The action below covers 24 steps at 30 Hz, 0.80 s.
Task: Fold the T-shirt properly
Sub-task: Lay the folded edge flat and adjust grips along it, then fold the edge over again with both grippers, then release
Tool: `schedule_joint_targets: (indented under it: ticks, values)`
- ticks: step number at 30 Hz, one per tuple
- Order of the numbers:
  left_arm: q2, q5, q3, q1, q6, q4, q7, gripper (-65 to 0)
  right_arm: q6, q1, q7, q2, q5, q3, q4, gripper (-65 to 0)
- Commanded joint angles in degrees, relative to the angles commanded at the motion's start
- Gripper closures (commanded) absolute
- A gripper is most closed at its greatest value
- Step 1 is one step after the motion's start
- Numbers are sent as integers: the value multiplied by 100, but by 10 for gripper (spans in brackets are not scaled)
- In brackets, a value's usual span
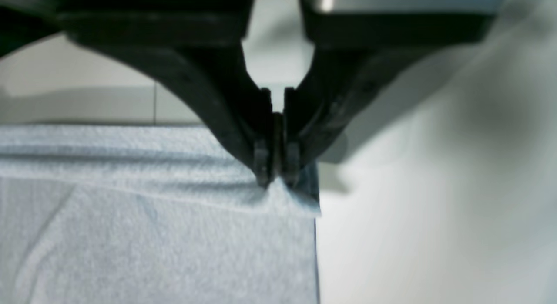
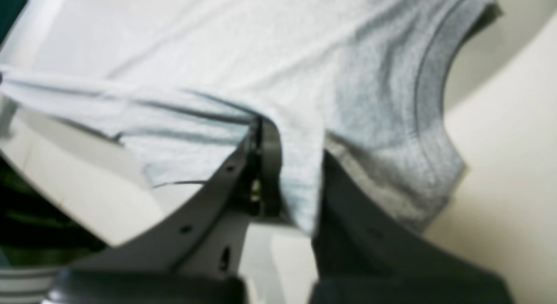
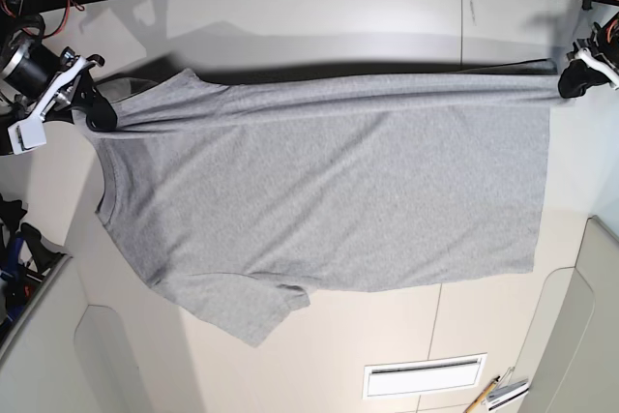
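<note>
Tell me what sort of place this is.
Likely a robot workspace or lab: two robot arms stretch a grey T-shirt over a pale tabletop, with a few pen-like tools at its edge.

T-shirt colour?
The T-shirt is light grey, slightly mottled, no print on the visible side; shows best in the base view.

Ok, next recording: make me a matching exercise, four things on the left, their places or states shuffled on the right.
1. left gripper
2. right gripper
3. T-shirt
4. white slotted panel

A. spread grey across the table, one edge lifted
B. shut on the shirt near the neckline end
C. beyond the shirt, at the base view's bottom
D. shut on the shirt's corner at the base view's right

Pairs: 1-D, 2-B, 3-A, 4-C
</note>
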<state>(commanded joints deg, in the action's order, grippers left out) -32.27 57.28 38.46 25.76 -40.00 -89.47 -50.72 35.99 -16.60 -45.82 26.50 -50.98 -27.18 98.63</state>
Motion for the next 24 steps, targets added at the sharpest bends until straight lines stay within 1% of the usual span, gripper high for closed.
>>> schedule_joint_targets:
  ticks: [5, 6, 7, 9, 10, 12, 15, 16, 17, 21, 22, 24]
  values:
    - [0, -409, -94, -404, 0, 160, 330, 0, 0, 640, 63, 0, 129, 404, -643, 0]
    - [-2, -560, -177, -417, 0, 160, 479, 0, 0, 719, 109, 0, 164, 496, -719, 0]
    - [-2, -791, -280, -420, 0, 160, 730, 0, 0, 813, 116, 0, 247, 608, -791, 0]
    - [-11, -1438, -557, -452, 0, 164, 1419, 0, -4, 984, 205, 0, 426, 870, -951, 0]
    - [-11, -1773, -699, -516, 0, 190, 1676, 0, -20, 1056, 280, -2, 535, 1010, -1032, 0]
    - [-11, -2243, -975, -706, 0, 313, 1976, 0, -24, 1137, 433, -2, 798, 1250, -1154, 0]
    - [-11, -2391, -1316, -1069, 0, 748, 1987, 0, -26, 1150, 776, -24, 1104, 1443, -1335, 0]
    - [-11, -2389, -1388, -1193, 0, 929, 1991, 0, -46, 1152, 859, -66, 1209, 1445, -1399, 0]
    - [-11, -2391, -1425, -1314, 0, 1110, 1991, 0, -114, 1169, 946, -103, 1303, 1445, -1445, 0]
    - [-9, -2382, -1423, -1722, 0, 1648, 2013, 0, -133, 1377, 986, -282, 1368, 1445, -1694, 0]
    - [-11, -2371, -1423, -1755, 0, 1694, 2013, 0, -138, 1445, 986, -326, 1368, 1445, -1770, -64]
    - [-11, -2371, -1423, -1764, 0, 1718, 2011, 0, -173, 1530, 981, -385, 1364, 1445, -1891, -239]
